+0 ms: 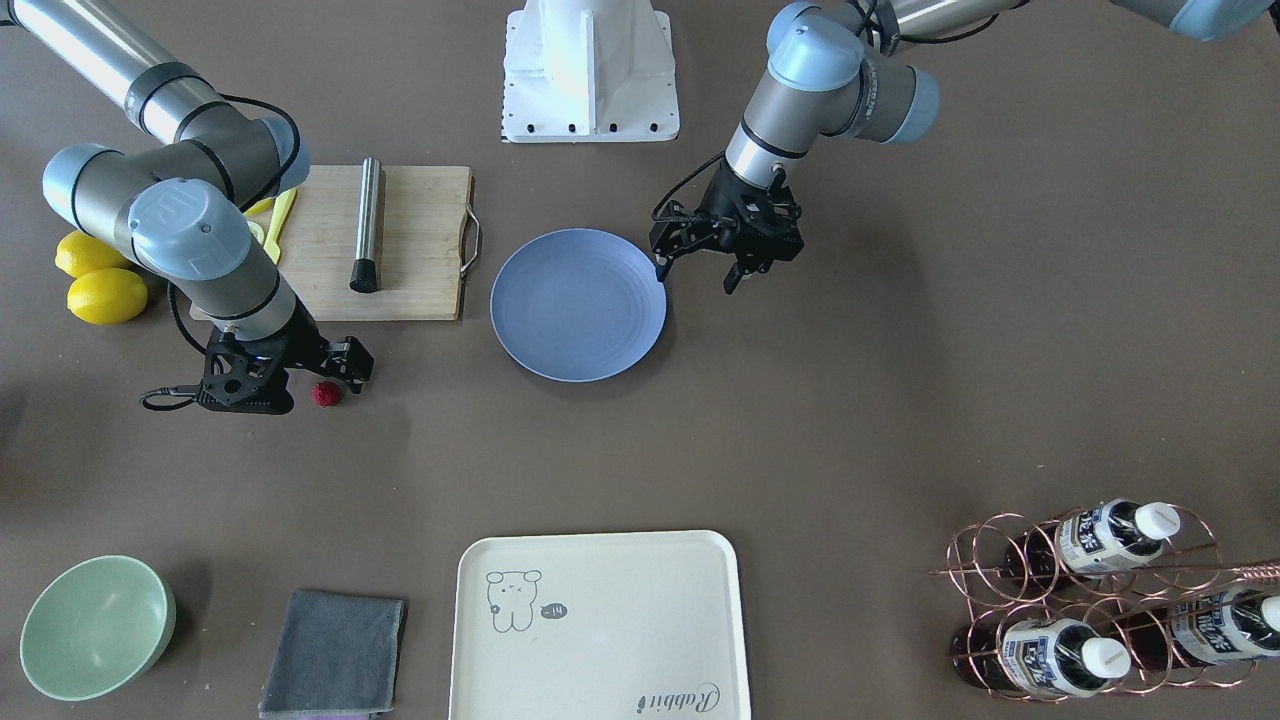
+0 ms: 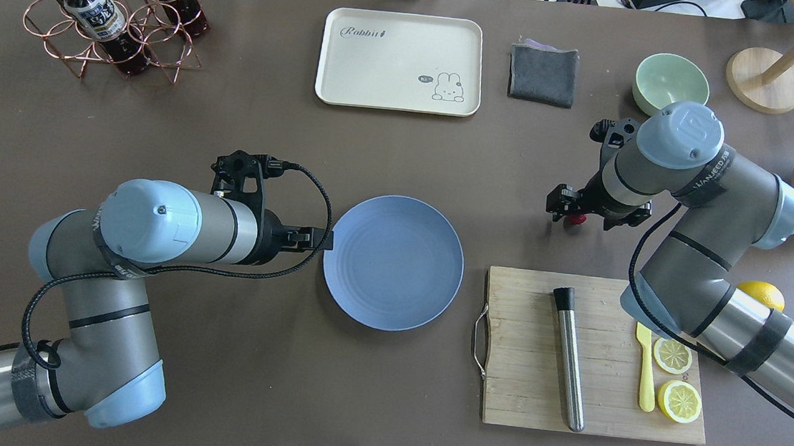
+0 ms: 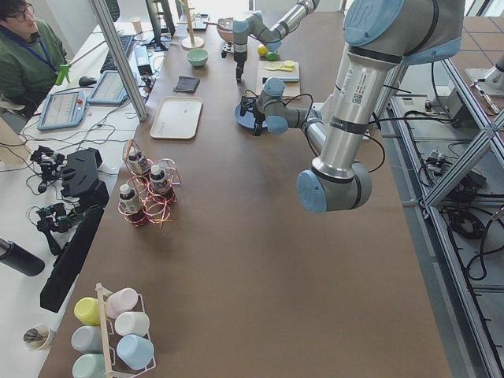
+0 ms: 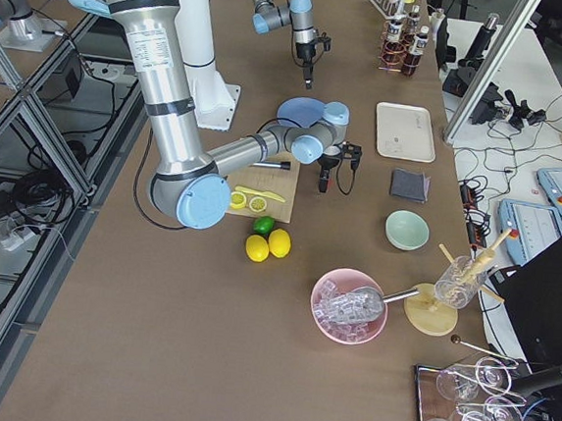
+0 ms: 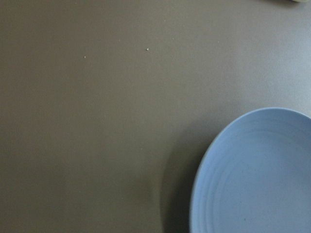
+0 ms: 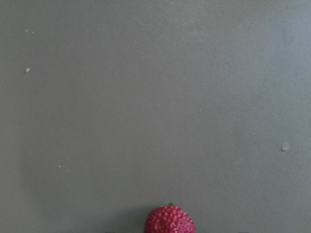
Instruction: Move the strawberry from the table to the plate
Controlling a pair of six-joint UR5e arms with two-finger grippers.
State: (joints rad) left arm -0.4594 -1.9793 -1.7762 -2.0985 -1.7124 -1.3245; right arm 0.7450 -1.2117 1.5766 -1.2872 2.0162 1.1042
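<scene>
The small dark-red strawberry [image 1: 325, 393] lies on the brown table [image 1: 900, 400], just in front of the cutting board's corner. My right gripper [image 1: 318, 370] hovers over it, open, one finger on each side of the berry and not touching it. From above, the strawberry [image 2: 574, 219] peeks out beneath the right gripper [image 2: 592, 210]. In the right wrist view the strawberry [image 6: 170, 221] sits at the bottom edge. The pale blue plate [image 1: 578, 305] is empty at the table's middle. My left gripper [image 1: 697, 278] stands open beside the plate's rim. Part of the plate [image 5: 257, 179] fills the left wrist view's corner.
A wooden cutting board [image 2: 518, 399] holds a metal cylinder [image 2: 569, 360], lemon slices and a yellow knife. Two lemons [image 1: 100, 280] lie behind my right arm. A green bowl [image 1: 95, 625], grey cloth [image 1: 333, 655], cream tray [image 1: 600, 630] and bottle rack [image 1: 1100, 600] line the far side.
</scene>
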